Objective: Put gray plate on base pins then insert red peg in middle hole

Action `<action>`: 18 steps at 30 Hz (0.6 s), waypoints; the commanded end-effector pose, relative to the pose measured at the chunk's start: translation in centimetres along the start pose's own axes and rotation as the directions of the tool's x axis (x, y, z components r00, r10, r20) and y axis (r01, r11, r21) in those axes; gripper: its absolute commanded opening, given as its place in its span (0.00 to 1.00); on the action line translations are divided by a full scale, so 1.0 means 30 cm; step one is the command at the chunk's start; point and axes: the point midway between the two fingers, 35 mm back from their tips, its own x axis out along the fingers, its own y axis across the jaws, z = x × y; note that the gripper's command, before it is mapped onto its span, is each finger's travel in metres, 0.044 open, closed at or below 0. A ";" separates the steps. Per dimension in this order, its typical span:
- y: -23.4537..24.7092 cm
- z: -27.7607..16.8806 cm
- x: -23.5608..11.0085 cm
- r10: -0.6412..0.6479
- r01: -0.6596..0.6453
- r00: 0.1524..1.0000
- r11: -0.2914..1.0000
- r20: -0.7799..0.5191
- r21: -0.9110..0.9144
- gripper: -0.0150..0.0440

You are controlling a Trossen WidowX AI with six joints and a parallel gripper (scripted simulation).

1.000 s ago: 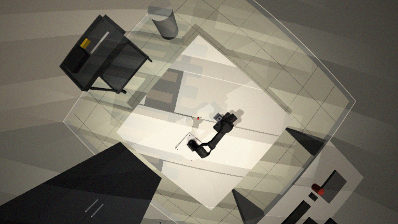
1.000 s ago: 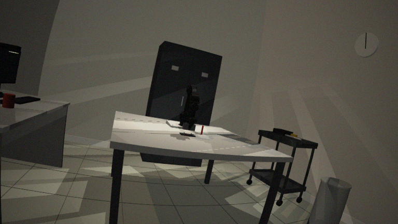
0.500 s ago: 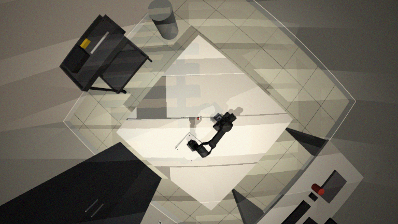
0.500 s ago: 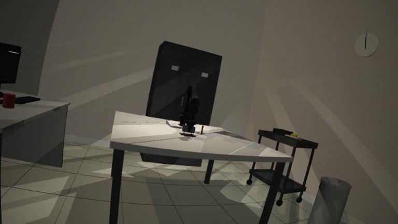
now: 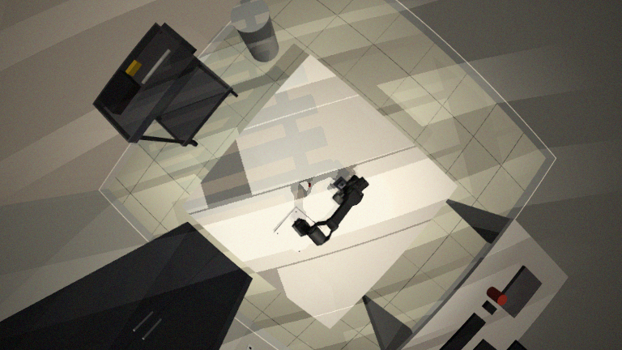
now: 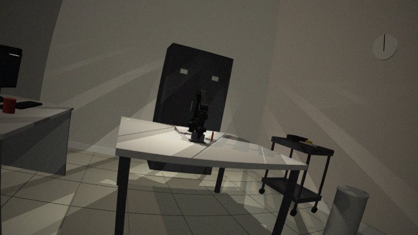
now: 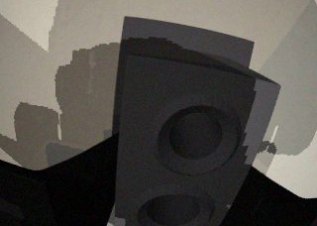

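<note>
My gripper (image 7: pixel 170 145) is shut on the gray plate (image 7: pixel 144 102) (image 6: pixel 196 136). Two round holes of the plate show in the wrist view; the rest is hidden at the bottom. The dark base (image 7: pixel 208 36) (image 6: pixel 197 141) lies directly under the plate, and its far end shows beyond the plate's edge. The plate looks close above the base; whether they touch, and the pins, cannot be seen. The red peg (image 5: pixel 309 185) (image 6: pixel 212 136) stands upright on the table, apart from the gripper, left of the plate in the top view and right of it in the exterior view.
The white table (image 5: pixel 394 185) (image 6: pixel 154 152) carries the arm, whose mount is at the lower left of the plate in the top view. A black cabinet (image 5: pixel 174 282), a cart (image 5: pixel 169 80), a bin (image 5: pixel 254 29) and a desk (image 5: pixel 545 263) stand around it.
</note>
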 end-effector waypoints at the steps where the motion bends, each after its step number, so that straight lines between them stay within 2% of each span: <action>1: 0.001 0.000 -0.003 0.002 -0.002 1.000 1.000 0.000 0.000 0.39; 14: 0.001 0.000 -0.003 0.002 -0.002 1.000 1.000 0.000 0.000 0.97; 15: 0.001 0.000 -0.003 0.002 -0.002 1.000 1.000 0.000 0.000 1.00; 18: 0.001 0.000 -0.003 0.002 -0.002 1.000 1.000 0.000 0.000 1.00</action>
